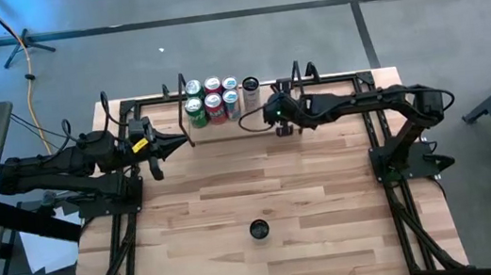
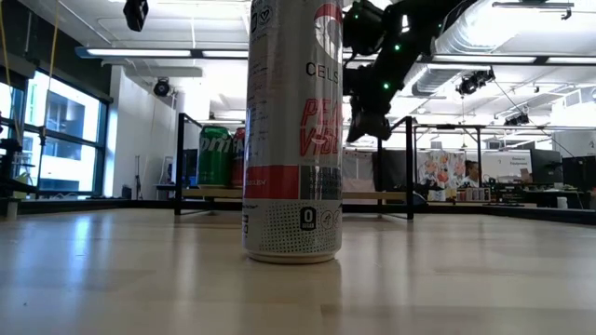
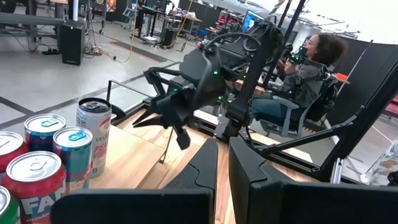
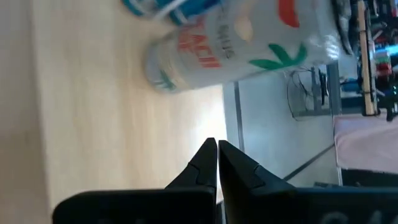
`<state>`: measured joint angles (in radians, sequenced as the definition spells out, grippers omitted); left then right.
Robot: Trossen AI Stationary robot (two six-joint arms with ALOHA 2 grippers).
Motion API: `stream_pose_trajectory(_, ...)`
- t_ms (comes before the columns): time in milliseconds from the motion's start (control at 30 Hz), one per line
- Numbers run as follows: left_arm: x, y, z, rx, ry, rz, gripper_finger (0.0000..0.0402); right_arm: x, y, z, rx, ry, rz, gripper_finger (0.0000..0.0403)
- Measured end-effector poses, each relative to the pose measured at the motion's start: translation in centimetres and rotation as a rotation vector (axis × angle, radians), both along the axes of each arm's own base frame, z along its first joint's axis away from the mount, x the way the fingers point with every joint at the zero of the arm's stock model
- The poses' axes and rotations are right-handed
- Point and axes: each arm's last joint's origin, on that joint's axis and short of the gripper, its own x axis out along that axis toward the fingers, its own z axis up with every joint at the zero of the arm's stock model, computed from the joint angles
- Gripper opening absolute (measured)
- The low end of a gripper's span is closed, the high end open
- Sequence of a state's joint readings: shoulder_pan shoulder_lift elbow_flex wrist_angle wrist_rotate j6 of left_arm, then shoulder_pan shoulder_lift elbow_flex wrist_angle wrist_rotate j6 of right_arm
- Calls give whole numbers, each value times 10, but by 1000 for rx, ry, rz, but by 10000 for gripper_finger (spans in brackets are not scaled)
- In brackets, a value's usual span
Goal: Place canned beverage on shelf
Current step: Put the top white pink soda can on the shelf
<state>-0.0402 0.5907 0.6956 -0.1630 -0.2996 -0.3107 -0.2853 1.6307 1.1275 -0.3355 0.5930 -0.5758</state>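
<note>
A tall white can (image 1: 259, 230) stands upright on its base on the tabletop near the front middle; it fills the low view (image 2: 291, 140). The shelf (image 2: 372, 194) stands at the table's far edge and carries several upright cans (image 1: 214, 102), green, red, blue and white. My right gripper (image 1: 271, 117) is shut and empty, just right of the cans and above the shelf's near edge; a white can (image 4: 211, 50) lies ahead of it. My left gripper (image 1: 182, 144) is shut and empty, just left of the cans (image 3: 56, 155).
The black metal frame (image 1: 342, 75) runs round the table's far and side edges. Bare shelf board lies to the right of the cans. Open tabletop (image 1: 260, 178) lies between the shelf and the lone can. A person (image 3: 305, 74) sits beyond the table's right side.
</note>
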Motion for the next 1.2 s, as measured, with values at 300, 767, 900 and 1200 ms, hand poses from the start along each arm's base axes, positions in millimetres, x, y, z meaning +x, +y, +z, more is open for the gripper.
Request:
stream_pose_trajectory(300,0,0,0,0,0,0,3,2,-25,9,15,-161,-6,0)
stream_pose_trajectory(767,0,0,0,0,-2,1,3,18,-34,-15,17,-126,108,0)
stream_pose_trajectory(900,0,0,0,0,-2,2,3,20,-35,-23,22,-102,110,0)
stream_pose_trajectory(1200,0,0,0,0,-2,3,3,26,-38,-25,13,-149,128,0)
